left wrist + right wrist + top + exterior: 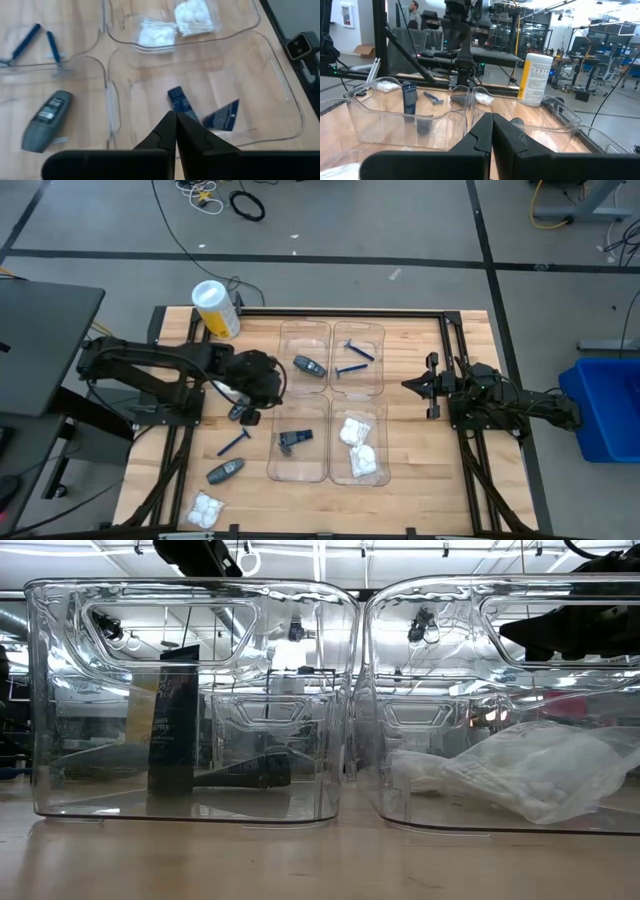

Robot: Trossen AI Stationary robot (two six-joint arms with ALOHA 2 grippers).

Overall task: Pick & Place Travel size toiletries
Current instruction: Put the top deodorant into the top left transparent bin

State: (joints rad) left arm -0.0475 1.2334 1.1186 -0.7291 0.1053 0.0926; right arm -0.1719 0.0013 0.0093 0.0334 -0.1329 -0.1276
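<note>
high view: left gripper (252, 402) closed, holding nothing, beside the clear trays (330, 330); a dark tube (243, 415) just under it, blue razor (235, 442) and grey tube (225, 471) nearby. right gripper (412, 385) closed, empty, beside the trays' far side.
left wrist view: fingers (165, 136) pressed together above a dark cone piece (180, 102); white packets (195, 16) beyond.

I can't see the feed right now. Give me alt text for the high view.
Overhead: four clear trays sit mid-table, holding a grey tube, two blue razors, a dark piece and white packets. The left gripper, jaws shut, hovers left of them near the loose razor. The right gripper waits shut.
</note>
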